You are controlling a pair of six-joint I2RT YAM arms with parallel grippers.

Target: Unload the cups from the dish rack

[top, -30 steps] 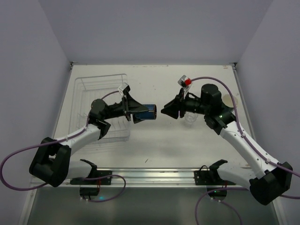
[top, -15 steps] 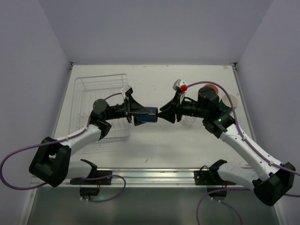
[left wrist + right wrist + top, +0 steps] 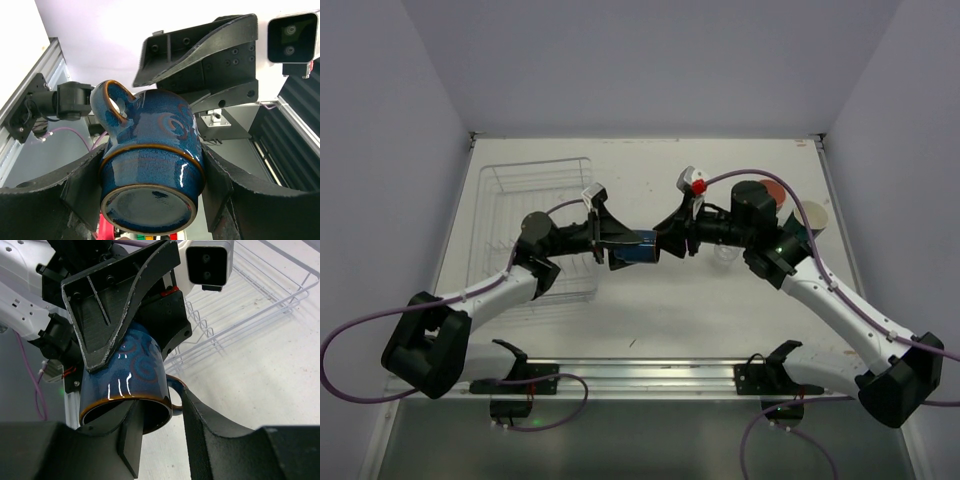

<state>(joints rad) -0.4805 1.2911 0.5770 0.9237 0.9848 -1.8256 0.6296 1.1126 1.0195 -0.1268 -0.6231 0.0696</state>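
Note:
My left gripper is shut on a dark blue glazed handled mug, held on its side above the table with its mouth toward the right arm. In the left wrist view both pads clamp the mug's base. My right gripper is closing at the mug's mouth. In the right wrist view one finger reaches inside the rim of the mug and the other finger stands outside by the handle. The white wire dish rack lies at the far left and looks empty.
A salmon-pink cup, a pale-inside cup and a clear glass stand on the table at the right, behind and under the right arm. The rack's wires show behind the mug in the right wrist view.
The right arm has moved left to the mug and its fingers now straddle the rim. The left arm has carried the mug slightly right.

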